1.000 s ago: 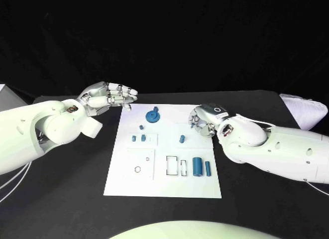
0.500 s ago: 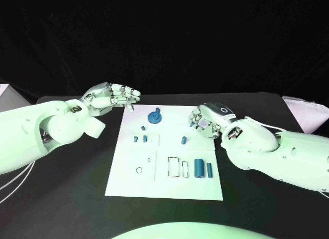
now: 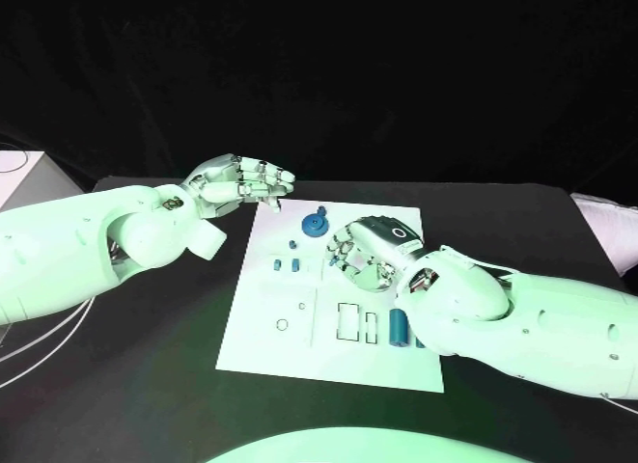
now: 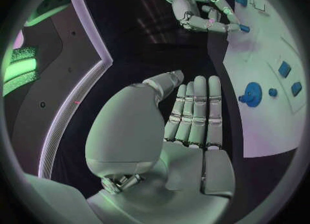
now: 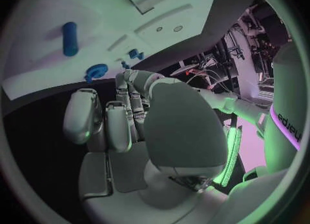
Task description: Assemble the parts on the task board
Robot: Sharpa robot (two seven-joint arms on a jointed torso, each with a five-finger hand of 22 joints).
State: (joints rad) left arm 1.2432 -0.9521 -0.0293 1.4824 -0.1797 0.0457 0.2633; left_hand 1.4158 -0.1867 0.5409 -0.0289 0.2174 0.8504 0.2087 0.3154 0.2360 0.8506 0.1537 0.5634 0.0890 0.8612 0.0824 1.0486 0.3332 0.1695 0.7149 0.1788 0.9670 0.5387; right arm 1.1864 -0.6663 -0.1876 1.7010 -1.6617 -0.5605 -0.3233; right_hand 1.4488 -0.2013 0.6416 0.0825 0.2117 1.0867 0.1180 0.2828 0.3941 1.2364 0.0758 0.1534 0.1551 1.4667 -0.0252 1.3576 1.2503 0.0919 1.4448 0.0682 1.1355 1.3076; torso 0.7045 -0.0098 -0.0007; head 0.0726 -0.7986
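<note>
The left hand (image 3: pixel 243 180) hangs over the black table (image 3: pixel 152 347) just beside the far left corner of the flat white task board (image 3: pixel 284 342); its fingers (image 4: pixel 194 105) lie straight and close together, holding nothing. On the board, a round blue disc-shaped part (image 3: pixel 313 225) sits near the far edge, with two small blue block parts (image 3: pixel 286 262) nearer the middle. Further right, the right hand (image 3: pixel 363 253) is low over the board's centre, pinching a small blue peg (image 4: pixel 244 28) at its fingertips. Beside the right forearm lies a long blue cylinder part (image 3: pixel 398 326), next to rectangular outlined slots (image 3: pixel 358 322).
</note>
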